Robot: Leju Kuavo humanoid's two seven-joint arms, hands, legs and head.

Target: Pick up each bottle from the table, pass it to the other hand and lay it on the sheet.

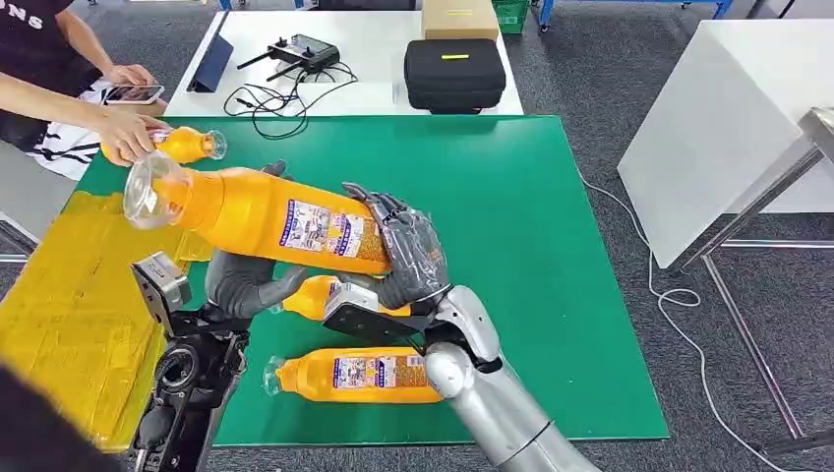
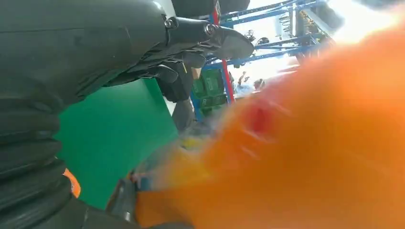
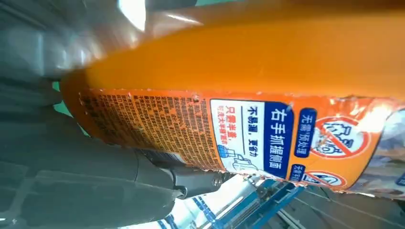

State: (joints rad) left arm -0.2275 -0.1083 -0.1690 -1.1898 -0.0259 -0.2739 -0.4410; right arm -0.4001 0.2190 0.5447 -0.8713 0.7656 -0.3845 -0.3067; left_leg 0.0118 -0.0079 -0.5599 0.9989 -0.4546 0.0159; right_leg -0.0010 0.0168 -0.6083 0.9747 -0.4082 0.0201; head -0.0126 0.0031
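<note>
At far left a person's hand point(image 1: 126, 133) holds a small orange bottle point(image 1: 187, 145) over the edge of the green worktop point(image 1: 551, 256). Below it, a yellow sheet point(image 1: 69, 315) covers the worktop's left side.

Just right of the sheet, the left robot hand point(image 1: 246, 280) reaches up under a large orange bottle point(image 1: 261, 211), its thumb and fingers cupping the bottle from below; whether it truly grips cannot be told. The bottle hangs in the air above the worktop, nearly level, with its clear capped neck pointing left and its labelled base to the right. In the left wrist view the bottle is an orange blur close against that hand.

The right robot hand point(image 1: 408, 256) is clamped around the bottle's labelled base, dark fingers wrapped over the label. The right wrist view shows the label up close, with printed text.

Beneath the hands, two more orange bottles lie on the green surface: one point(image 1: 315, 295) partly hidden behind the right wrist, another point(image 1: 359, 376) nearer the front edge, neck pointing left.
</note>
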